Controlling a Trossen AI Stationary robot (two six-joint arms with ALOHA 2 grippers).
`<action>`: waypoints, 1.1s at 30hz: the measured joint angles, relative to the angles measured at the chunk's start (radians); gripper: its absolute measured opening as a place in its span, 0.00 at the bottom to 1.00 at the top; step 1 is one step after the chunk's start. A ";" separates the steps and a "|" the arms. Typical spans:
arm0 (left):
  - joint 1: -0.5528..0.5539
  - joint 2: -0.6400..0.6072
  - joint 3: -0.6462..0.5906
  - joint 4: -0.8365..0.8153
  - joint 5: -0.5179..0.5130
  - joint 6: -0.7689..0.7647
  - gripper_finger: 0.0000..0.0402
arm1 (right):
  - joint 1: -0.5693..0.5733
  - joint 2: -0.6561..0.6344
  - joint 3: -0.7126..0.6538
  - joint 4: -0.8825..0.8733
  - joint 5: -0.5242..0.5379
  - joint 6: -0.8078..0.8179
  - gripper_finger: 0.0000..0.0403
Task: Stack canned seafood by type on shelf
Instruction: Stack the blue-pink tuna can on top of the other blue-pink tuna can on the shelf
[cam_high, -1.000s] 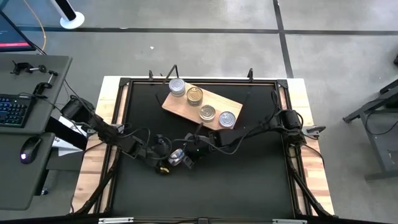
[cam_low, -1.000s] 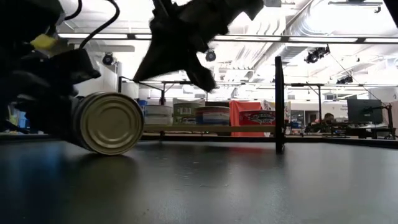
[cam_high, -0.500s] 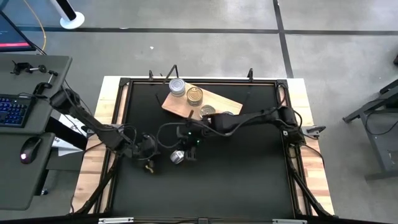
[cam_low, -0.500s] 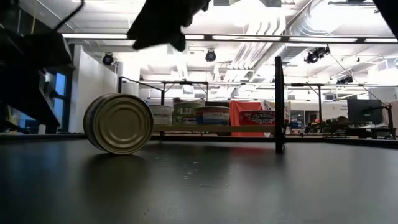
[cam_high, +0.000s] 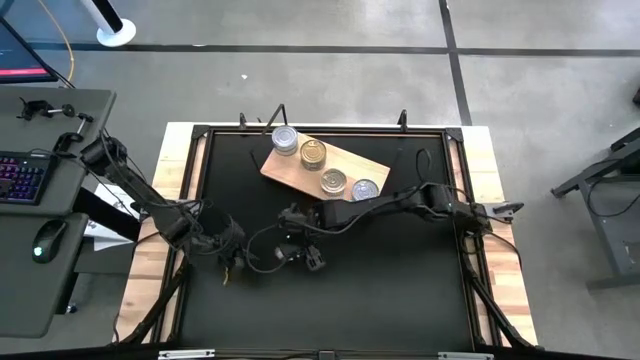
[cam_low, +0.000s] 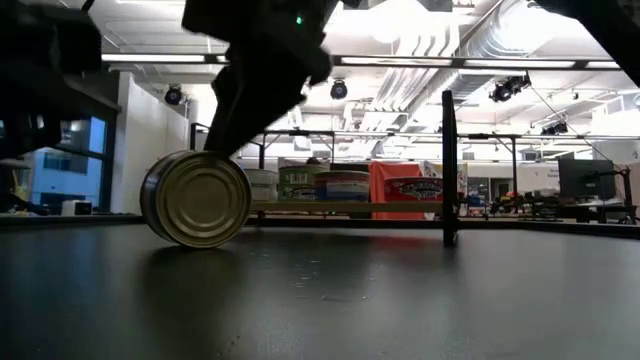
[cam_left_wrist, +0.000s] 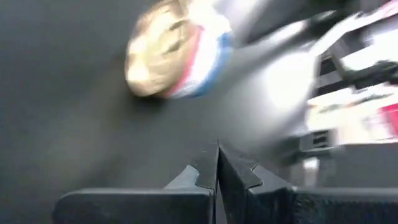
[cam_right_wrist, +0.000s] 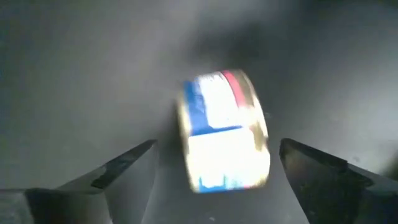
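Loose tin (cam_low: 196, 198) on its side on the black table (cam_high: 400, 280), near the front, well apart from the wooden shelf (cam_high: 300, 172). Gold end disc facing the low camera; cylinder axis horizontal, curved wall on the tabletop. Blue, white and red label band visible in the right wrist view.

Right gripper (cam_right_wrist: 214, 167) above the tin, fingers spread wide to either side, nothing held. Left gripper (cam_left_wrist: 217, 163) low over the table just beside, fingers pressed together, empty.

Four other tins upright in a row on the shelf: silver-topped (cam_high: 285, 139), gold-topped (cam_high: 313, 152), gold-topped (cam_high: 333, 181), silver-topped (cam_high: 365, 189).

Risks, as judged:
- Free to roll on the curved wall; any nudge from a descending finger likely to send it off, possibly out from between the fingers.
- If clamped across the curved wall, possible squirt out under pressure.
- If carried on its side, no flat seat on a like tin; righting needed first.
- Left gripper close by; chance of arm contact.
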 joint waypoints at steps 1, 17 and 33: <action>-0.002 0.005 0.001 0.043 -0.009 0.000 0.00 | 0.002 0.007 0.000 -0.002 0.031 -0.006 0.81; 0.011 -0.001 0.001 0.281 -0.091 0.107 0.00 | 0.011 0.061 -0.001 0.056 0.080 0.029 0.47; 0.060 -0.330 0.065 0.384 -0.158 0.845 0.00 | -0.032 -0.205 0.001 -0.033 0.588 0.041 0.42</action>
